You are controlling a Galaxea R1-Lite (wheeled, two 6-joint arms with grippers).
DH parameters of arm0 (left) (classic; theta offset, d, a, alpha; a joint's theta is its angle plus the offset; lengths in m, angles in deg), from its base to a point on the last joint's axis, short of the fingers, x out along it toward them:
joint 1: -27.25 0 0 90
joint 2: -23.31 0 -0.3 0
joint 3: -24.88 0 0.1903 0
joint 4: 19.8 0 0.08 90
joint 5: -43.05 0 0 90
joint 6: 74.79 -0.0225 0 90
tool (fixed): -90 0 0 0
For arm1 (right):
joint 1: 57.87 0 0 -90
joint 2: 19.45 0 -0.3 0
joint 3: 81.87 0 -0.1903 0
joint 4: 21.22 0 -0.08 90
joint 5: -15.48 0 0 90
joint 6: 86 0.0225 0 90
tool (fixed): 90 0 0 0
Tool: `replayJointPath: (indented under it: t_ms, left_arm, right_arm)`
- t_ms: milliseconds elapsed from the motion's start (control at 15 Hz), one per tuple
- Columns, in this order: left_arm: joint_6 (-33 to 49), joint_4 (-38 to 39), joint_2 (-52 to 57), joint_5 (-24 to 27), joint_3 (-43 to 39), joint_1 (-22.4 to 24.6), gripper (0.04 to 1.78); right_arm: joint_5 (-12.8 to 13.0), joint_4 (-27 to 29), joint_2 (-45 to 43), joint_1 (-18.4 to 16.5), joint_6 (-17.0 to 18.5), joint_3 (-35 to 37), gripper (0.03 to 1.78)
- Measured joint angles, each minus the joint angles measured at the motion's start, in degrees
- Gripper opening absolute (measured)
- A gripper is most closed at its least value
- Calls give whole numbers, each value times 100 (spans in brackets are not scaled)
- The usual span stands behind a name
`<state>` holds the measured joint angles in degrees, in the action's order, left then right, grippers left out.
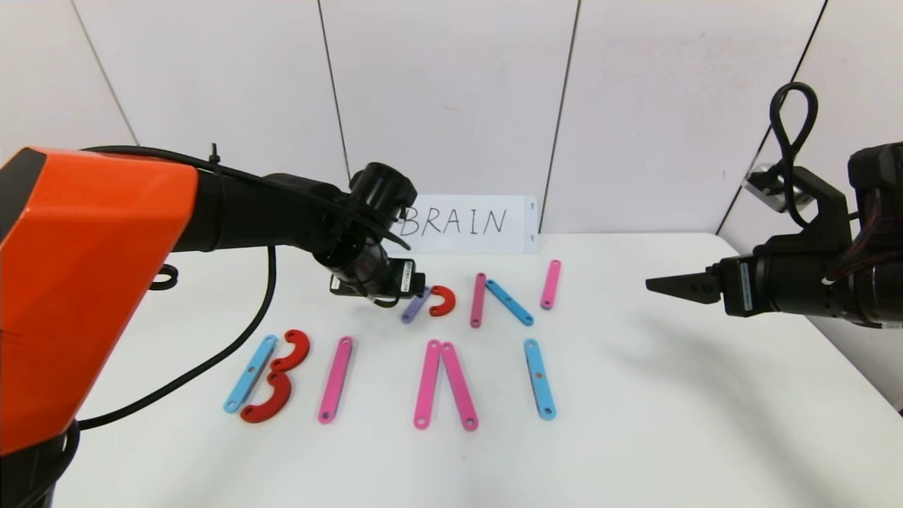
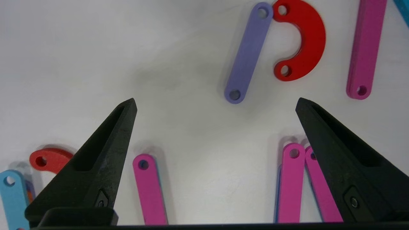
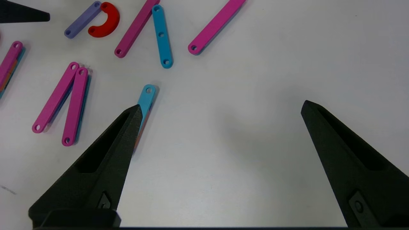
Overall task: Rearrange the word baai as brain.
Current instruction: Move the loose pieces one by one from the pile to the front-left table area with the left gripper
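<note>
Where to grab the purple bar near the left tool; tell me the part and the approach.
Grip the purple bar across its narrow width at mid-length, coming straight down from above with the open left tool. It lies flat on the table, so only its long edges offer purchase. Avoid its far end, which touches the red arc; the near end is free.

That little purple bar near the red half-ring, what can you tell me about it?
The purple bar is a short, flat strip that looks like plastic, with rounded ends and a hole at each end. It lies flat and slanted on the white table, behind the front row of pieces. One end meets the tip of a red arc. The left claw hangs open near it without touching it.
</note>
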<state>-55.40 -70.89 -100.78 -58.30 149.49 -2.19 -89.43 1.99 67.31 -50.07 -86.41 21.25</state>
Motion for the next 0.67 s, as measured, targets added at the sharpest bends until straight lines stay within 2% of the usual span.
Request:
replayJointPath:
  t_ms: [400,667]
  left_arm:
    - [17,-6,-494,-44,496,-369,174]
    - [34,13,-863,-513,853,-575,174]
  right_arm:
    - [6,-177,-7,-1,0,40,174]
    - [9,-177,-5,0,0,51,174]
